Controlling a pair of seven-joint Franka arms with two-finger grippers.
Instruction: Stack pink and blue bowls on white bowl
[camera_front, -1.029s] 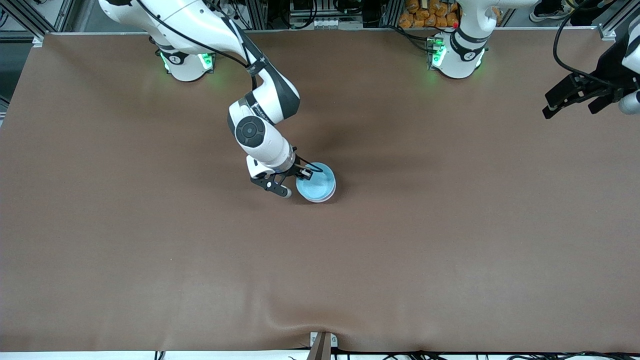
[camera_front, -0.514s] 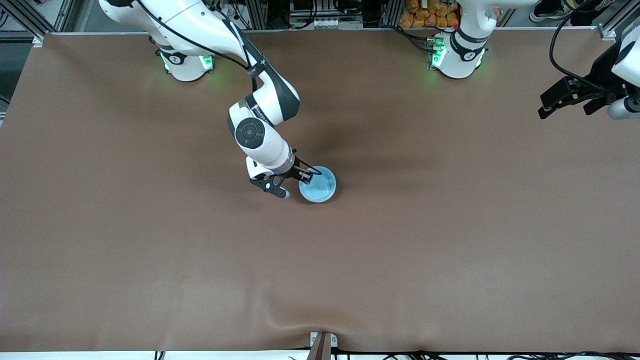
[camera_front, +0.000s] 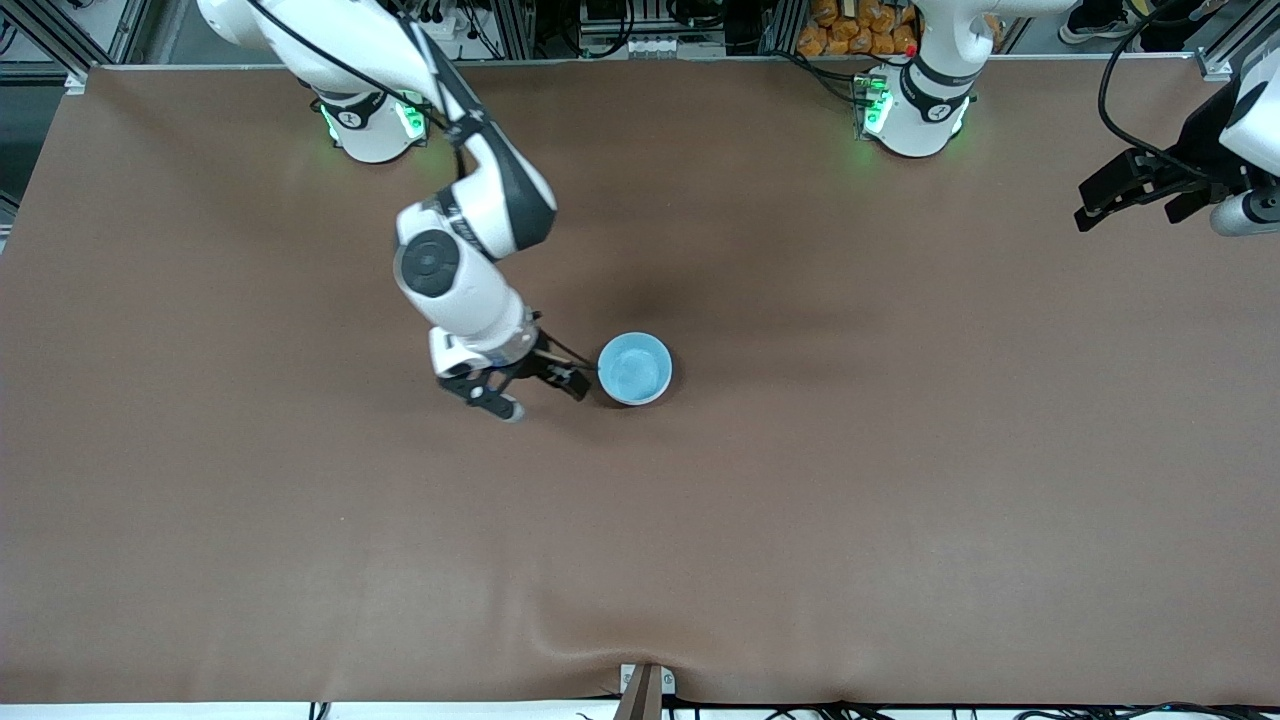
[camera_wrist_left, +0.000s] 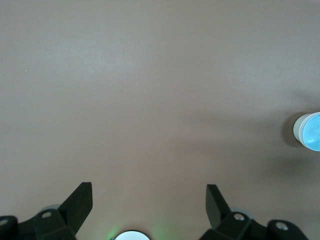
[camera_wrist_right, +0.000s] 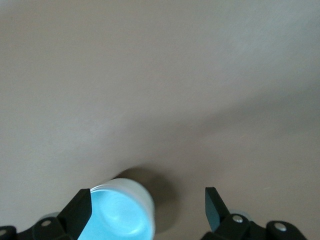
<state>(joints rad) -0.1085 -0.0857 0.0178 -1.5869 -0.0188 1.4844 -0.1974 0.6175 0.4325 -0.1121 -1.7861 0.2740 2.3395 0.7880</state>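
The light blue bowl (camera_front: 635, 368) sits in the middle of the table, on top of a stack. A white bowl wall (camera_wrist_right: 144, 197) shows under and around it, and a thin pale edge (camera_front: 648, 399) shows in the front view. The pink bowl is hidden. My right gripper (camera_front: 543, 398) is open and empty, low beside the stack toward the right arm's end of the table, apart from it. In the right wrist view the blue bowl (camera_wrist_right: 117, 219) lies next to one finger. My left gripper (camera_front: 1130, 205) is open and empty, and waits high over the left arm's end of the table. The stack (camera_wrist_left: 310, 131) shows far off in the left wrist view.
The brown table cloth (camera_front: 800, 500) has a wrinkle near the front edge. A small bracket (camera_front: 645, 685) sits at the middle of that edge. The two arm bases (camera_front: 370, 125) stand along the table's edge farthest from the front camera.
My right gripper has let go of the blue bowl's rim and drawn away toward the right arm's end of the table. The blue bowl settled level on the stack. The left gripper barely moved.
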